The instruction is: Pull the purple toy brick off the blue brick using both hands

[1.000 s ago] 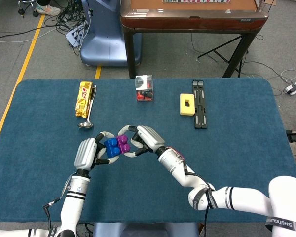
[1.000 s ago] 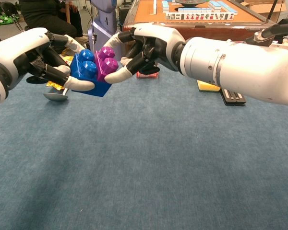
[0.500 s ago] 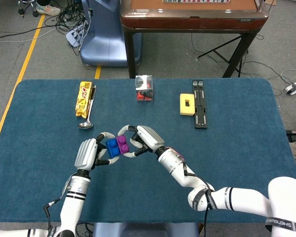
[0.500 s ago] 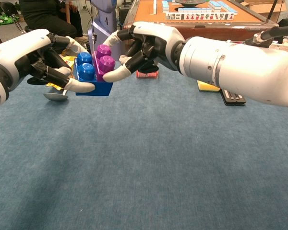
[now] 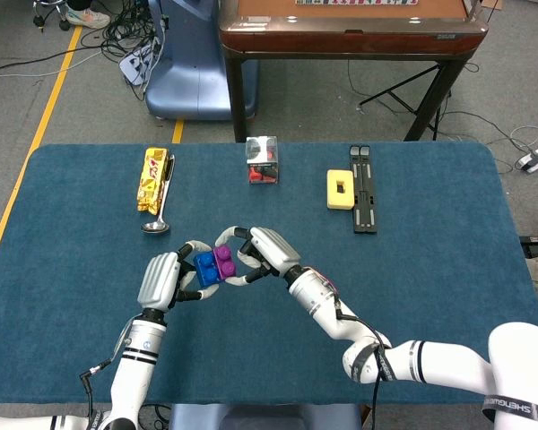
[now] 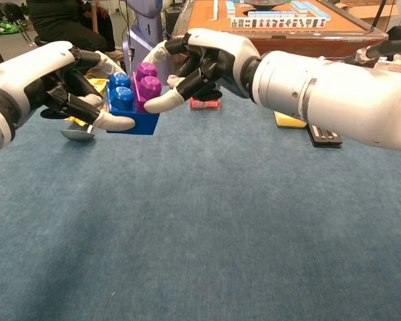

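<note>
**Bricks levelled, still joined**

Since a second earlier the tilted pair had levelled, studs up. The left hand gripped the blue brick; the right hand pinched the purple toy brick, at its 3 o'clock. Their long axis ran left-right above the counter.

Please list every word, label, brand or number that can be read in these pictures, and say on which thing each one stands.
"SHENGUAN": partly cut off, on the right arm's white cover, head view.
Gold wrapper: print too small to read.
Clear box: label blurred.
Tiles on the brown table, chest view: marks too small to read.
Bricks and both hands: no text.
</note>
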`<state>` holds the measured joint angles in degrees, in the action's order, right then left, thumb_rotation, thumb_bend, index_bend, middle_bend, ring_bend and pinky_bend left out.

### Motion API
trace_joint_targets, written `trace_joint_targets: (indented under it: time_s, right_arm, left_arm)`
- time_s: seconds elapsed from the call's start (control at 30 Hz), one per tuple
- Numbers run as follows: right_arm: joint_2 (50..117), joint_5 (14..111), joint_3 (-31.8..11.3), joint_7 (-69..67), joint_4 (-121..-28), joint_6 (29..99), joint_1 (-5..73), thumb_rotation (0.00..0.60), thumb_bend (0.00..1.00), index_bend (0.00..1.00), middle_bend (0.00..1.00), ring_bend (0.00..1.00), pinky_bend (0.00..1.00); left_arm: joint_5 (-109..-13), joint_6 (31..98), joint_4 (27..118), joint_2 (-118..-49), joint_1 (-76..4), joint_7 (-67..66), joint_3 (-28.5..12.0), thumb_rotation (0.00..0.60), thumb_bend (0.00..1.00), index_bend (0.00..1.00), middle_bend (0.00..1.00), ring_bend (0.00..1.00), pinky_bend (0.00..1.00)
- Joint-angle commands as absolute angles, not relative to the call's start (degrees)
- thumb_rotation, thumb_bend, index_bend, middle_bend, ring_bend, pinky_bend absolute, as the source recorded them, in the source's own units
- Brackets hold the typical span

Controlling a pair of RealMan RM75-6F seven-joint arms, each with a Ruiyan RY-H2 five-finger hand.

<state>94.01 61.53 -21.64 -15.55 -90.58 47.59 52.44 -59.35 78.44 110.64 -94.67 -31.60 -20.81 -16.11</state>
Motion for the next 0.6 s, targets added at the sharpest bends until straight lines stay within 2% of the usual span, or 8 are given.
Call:
trace_joint_targets:
  time_s: [0.03, 0.6]
  right_arm:
    - [94.1, 61.8, -21.7, -15.8, -90.5, 47.7, 52.3, 0.6, 0.49, 0.67, 1.0, 1.0, 1.0]
    - [93.5, 62.8, -21.8, -17.7, -90.8, 47.3, 51.8, 0.6, 0.5, 0.68, 1.0, 1.0, 1.0]
  left_arm:
    - [-59.4, 78.4, 110.6, -94.7, -31.6, -20.9, -16.1, 0.6, 0.0, 0.65, 1.0, 0.94, 1.0]
    - [-59.6, 77.8, 110.1, -95.0, -31.5, -20.7, -15.5, 0.6, 0.0, 0.65, 1.0, 0.94, 1.0]
